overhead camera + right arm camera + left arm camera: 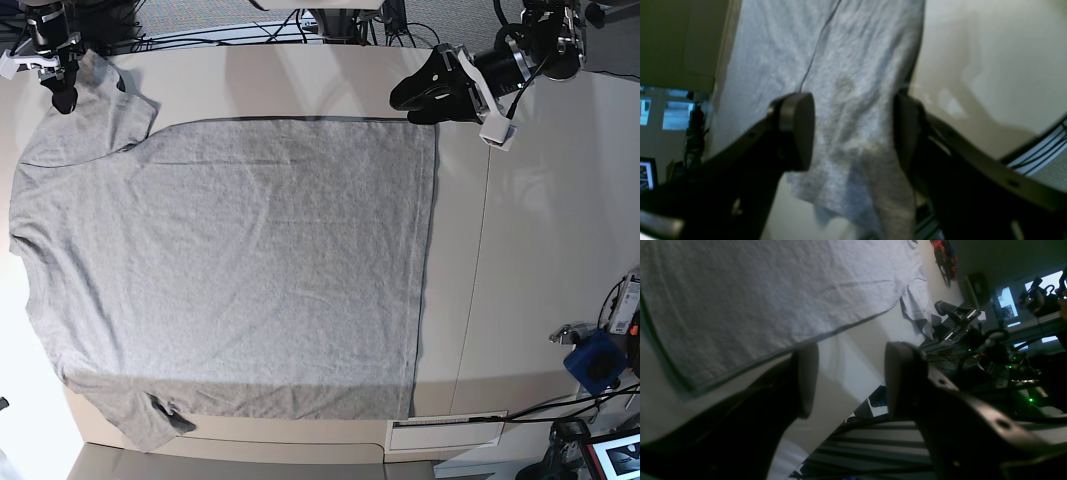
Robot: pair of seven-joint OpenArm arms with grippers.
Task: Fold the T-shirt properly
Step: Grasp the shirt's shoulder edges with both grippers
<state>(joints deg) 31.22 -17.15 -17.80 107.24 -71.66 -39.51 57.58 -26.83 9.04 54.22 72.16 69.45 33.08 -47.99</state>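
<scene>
Left wrist view gives us the left gripper (848, 378) with its jaws parted and nothing between them but bare table (853, 350); the near pad sits just beside the hem of the T-shirt (773, 290), not on it. We judge it is lined up with that hem corner to take hold there. Over the right wrist, the right gripper (853, 128) has its jaws spread wide with a sleeve of the shirt lying between them, yet neither pad presses the cloth, so nothing is gripped.

From the base view, we see why the 2 grippers sit where they do: the left gripper (425, 92) hovers near the far hem corner and the right gripper (62, 90) over the far sleeve, the 2 ends of one long edge, a sensible start for a lengthwise fold.

The T-shirt (230, 260) lies spread flat on the pale, smooth table (540, 250), plain side up. Its fabric is heather-grey, softly mottled knit with shallow wrinkles and a darker stitched hem. The pads are rounded, matte black.
</scene>
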